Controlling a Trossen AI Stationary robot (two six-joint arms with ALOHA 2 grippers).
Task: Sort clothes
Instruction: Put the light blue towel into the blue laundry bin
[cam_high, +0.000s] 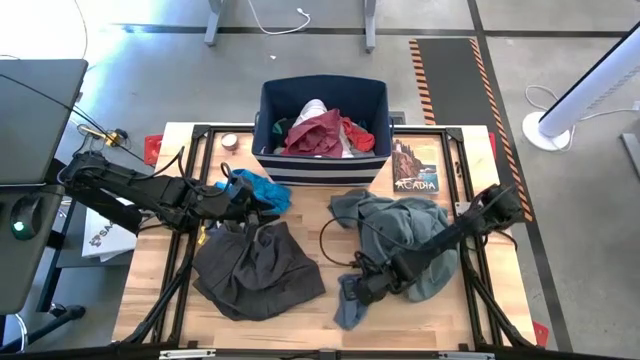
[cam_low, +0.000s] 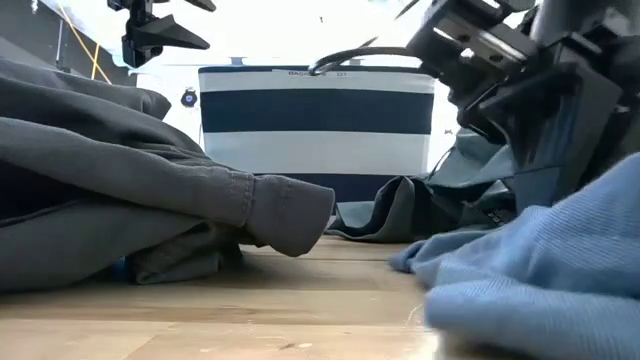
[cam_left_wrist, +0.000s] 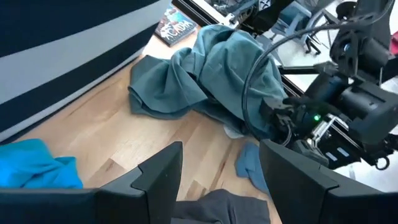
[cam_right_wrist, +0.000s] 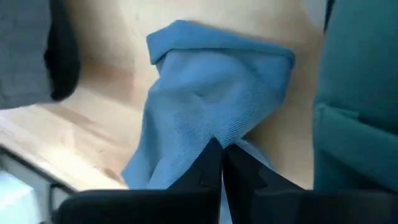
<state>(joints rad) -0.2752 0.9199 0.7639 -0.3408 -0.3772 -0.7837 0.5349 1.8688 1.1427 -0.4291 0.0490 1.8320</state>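
Wooden tabletop (cam_high: 310, 310) strewn with clothes before a striped bin (cam_high: 321, 125); right gripper (cam_right_wrist: 222, 155) pinches blue cloth (cam_right_wrist: 205, 106), left gripper (cam_left_wrist: 221, 168) gapes empty.

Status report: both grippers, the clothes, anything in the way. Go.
Right gripper shut on blue-grey cloth, front of table. Left gripper open, empty, above dark grey trousers. Grey-green shirt lies beside the right arm. Striped bin unobstructed.
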